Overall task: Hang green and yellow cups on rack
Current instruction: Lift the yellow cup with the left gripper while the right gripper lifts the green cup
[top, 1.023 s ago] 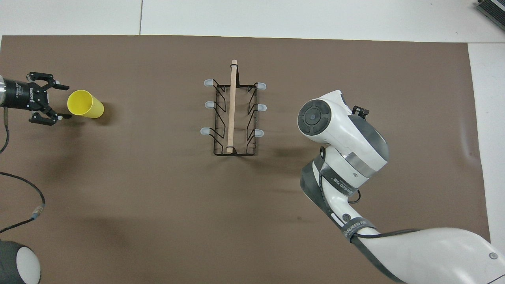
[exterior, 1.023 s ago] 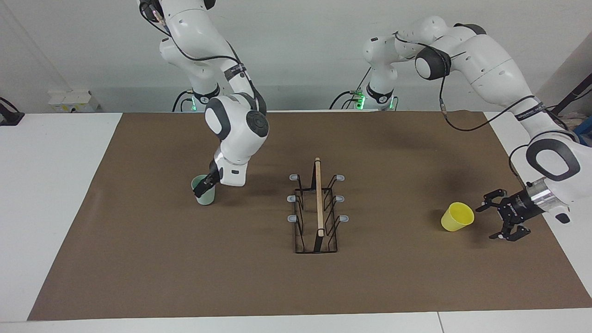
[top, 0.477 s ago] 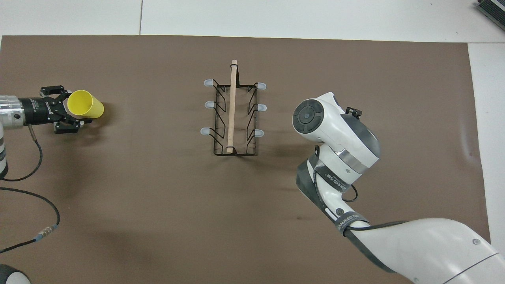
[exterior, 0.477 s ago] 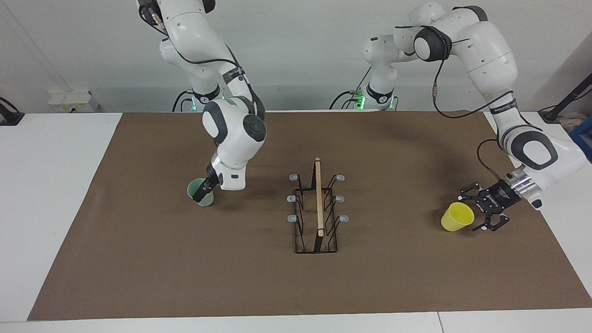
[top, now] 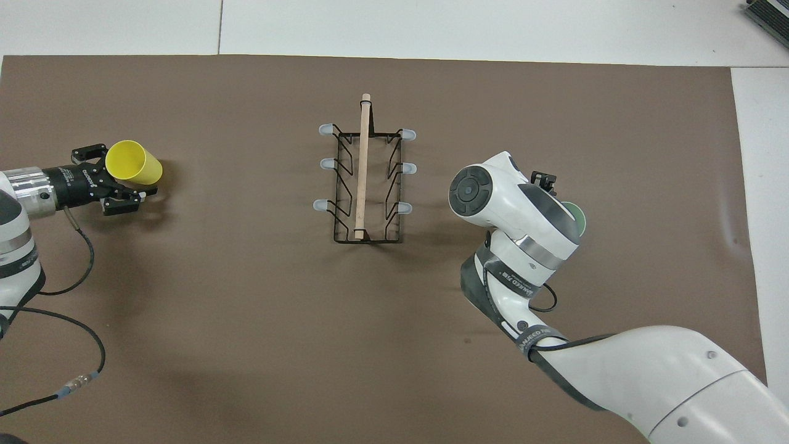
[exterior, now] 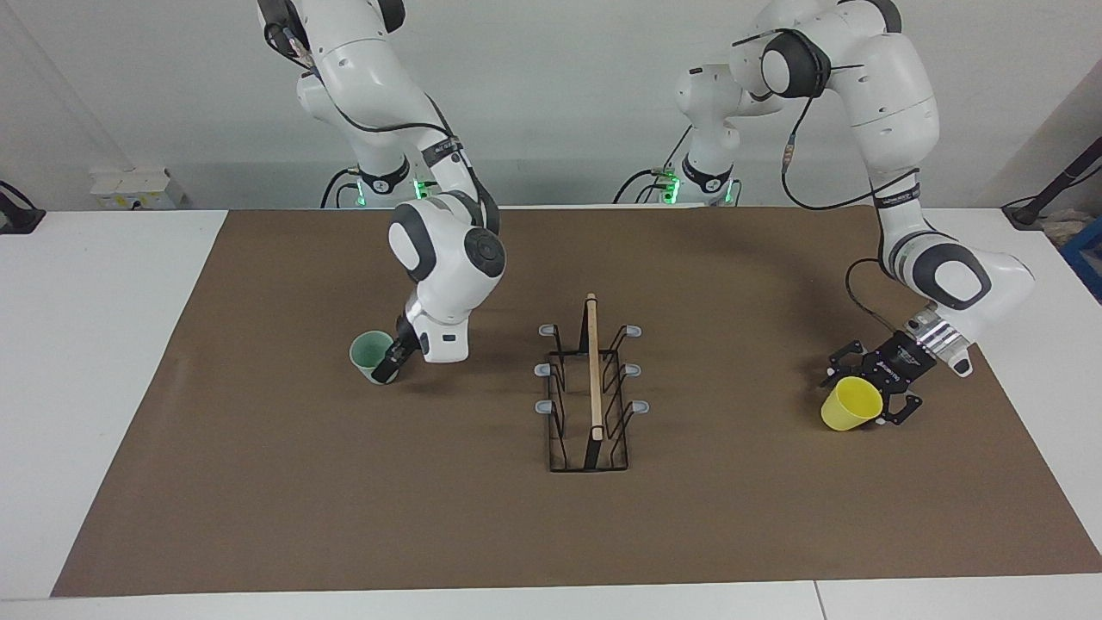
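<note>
1. Brown matting [exterior: 258, 482] covers the white table, and the rack [exterior: 591, 387] stands at its middle with all six prongs bare.
2. Over the last second the left gripper [exterior: 871, 394] has slid in from the table's edge until its spread fingers sit on either side of the yellow cup [exterior: 851, 403]. The fingers are apart, not yet clamped; the overhead view shows the cup [top: 132, 163] between them, standing with its mouth up.
3. The yellow cup rests on the mat at the left arm's end of the table, well apart from the rack, and has not shifted.
4. The right gripper [exterior: 389, 362] has come down at the side of the green cup that faces the rack. Its fingers read as apart, one low against the cup's wall; whether one reaches inside I cannot tell.
5. The green cup [exterior: 371, 355] stands mouth-up on the mat toward the right arm's end, near where it stood.
6. Likely meaning: both arms are set to close on their cups, so the lift and carry to the prongs remain.
</note>
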Motion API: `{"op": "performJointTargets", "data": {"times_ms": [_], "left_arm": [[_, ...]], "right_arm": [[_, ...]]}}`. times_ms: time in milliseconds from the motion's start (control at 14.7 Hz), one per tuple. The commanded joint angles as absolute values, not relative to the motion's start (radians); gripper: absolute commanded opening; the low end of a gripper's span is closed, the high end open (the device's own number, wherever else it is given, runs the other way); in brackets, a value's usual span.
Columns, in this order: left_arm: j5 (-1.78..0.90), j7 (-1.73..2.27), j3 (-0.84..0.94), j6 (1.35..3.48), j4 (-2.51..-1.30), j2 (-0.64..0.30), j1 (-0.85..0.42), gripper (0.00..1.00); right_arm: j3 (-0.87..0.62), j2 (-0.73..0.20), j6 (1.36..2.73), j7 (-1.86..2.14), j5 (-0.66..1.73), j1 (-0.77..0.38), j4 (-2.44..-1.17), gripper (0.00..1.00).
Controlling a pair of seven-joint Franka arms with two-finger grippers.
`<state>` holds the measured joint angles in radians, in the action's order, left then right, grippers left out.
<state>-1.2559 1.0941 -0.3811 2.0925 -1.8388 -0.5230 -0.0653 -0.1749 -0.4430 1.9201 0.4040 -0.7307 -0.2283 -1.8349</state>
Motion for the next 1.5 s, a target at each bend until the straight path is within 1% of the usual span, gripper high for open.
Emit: {"op": "performJointTargets", "data": {"times_ms": [0,205,273,341,409,477,750,886,1023,1227,1432], "left_arm": [[-1.278,1.1,-0.385,2.143,-1.875,-0.497,-0.103,1.0],[-1.272,1.066,-0.387,2.16,-1.87,-0.492,-0.13,0.99],[-1.27,1.065,-0.387,2.187,-1.867,-0.492,-0.15,0.92],[-1.269,1.065,-0.385,2.228,-1.867,-0.494,-0.161,0.73],[-1.264,1.034,-0.385,2.246,-1.87,-0.486,-0.17,0.22],[-1.264,1.014,-0.385,2.246,-1.867,-0.48,-0.178,0.0],[-1.253,0.991,-0.376,2.282,-1.793,-0.468,-0.184,0.0],[-1.206,0.994,-0.376,2.333,-1.746,-0.469,-0.195,0.0],[-1.129,1.003,-0.371,2.336,-1.688,-0.475,-0.196,0.0],[-1.085,1.002,-0.371,2.338,-1.639,-0.486,-0.195,0.0],[-1.032,1.003,-0.371,2.413,-1.647,-0.476,-0.204,0.0]], "right_arm": [[-0.181,-0.449,1.95,0.425,-0.793,-0.219,-1.871,1.0],[-0.181,-0.446,1.962,0.456,-0.796,-0.213,-1.89,1.0],[-0.181,-0.445,1.956,0.456,-0.799,-0.215,-1.893,1.0],[-0.181,-0.443,1.948,0.459,-0.801,-0.215,-1.893,1.0],[-0.181,-0.442,1.945,0.471,-0.801,-0.215,-1.894,1.0],[-0.181,-0.442,1.941,0.474,-0.801,-0.215,-1.896,1.0],[-0.181,-0.436,1.895,0.476,-0.801,-0.218,-1.896,1.0],[-0.181,-0.434,1.894,0.477,-0.804,-0.216,-1.904,1.0],[-0.181,-0.434,1.894,0.479,-0.816,-0.216,-1.905,1.0],[-0.181,-0.433,1.896,0.48,-0.837,-0.207,-1.917,1.0],[-0.181,-0.43,1.905,0.486,-0.839,-0.193,-1.927,1.0]]}}
